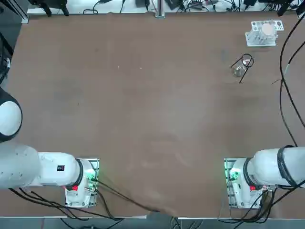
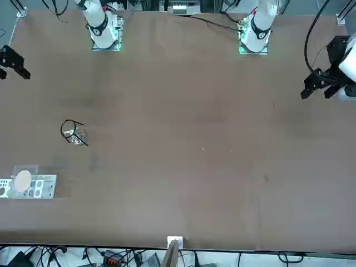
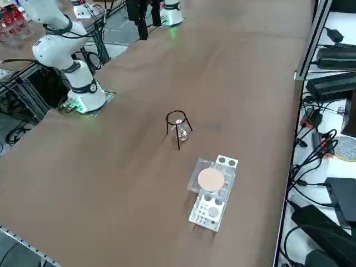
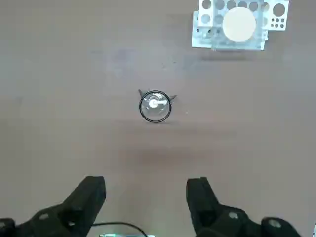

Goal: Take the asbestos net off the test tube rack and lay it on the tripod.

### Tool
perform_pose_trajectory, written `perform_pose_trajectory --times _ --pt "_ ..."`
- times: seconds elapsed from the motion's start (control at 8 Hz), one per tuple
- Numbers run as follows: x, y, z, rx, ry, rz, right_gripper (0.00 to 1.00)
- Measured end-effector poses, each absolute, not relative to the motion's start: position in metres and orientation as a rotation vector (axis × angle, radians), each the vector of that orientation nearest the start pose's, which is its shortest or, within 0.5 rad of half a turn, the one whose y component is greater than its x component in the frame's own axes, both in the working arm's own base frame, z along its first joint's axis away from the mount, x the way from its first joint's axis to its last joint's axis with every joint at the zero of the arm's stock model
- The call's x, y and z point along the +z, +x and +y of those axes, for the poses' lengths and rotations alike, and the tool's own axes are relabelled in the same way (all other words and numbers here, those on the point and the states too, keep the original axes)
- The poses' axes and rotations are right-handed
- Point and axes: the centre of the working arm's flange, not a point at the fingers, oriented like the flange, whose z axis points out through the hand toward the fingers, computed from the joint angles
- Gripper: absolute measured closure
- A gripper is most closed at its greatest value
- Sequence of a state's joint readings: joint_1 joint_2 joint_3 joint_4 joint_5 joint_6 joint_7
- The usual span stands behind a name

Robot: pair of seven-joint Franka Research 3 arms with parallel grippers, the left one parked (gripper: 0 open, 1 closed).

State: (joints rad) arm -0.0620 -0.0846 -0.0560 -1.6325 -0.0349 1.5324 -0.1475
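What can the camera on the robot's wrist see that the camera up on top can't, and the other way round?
Only the wrist view shows the right gripper: its two black fingers are spread apart, empty, high over bare table, short of the tripod.

Only the top view shows the two arm bases at the table's near edge and the whole table.

Both show the asbestos net lying on the test tube rack, and the black wire tripod standing apart from the rack with a small clear glass object inside its ring.

overhead, front and raised right-side views share the tripod the high wrist camera overlooks.
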Motion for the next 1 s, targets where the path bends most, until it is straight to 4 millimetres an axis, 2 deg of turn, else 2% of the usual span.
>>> perform_pose_trajectory --times 0.38,0.75,1.0 --pt "0.637 0.520 -0.067 0.032 -3.169 -0.045 0.00" --pt "0.631 0.524 -0.057 0.052 -3.175 -0.072 0.00" --pt "0.625 0.526 -0.063 0.097 -3.243 -0.211 0.00"
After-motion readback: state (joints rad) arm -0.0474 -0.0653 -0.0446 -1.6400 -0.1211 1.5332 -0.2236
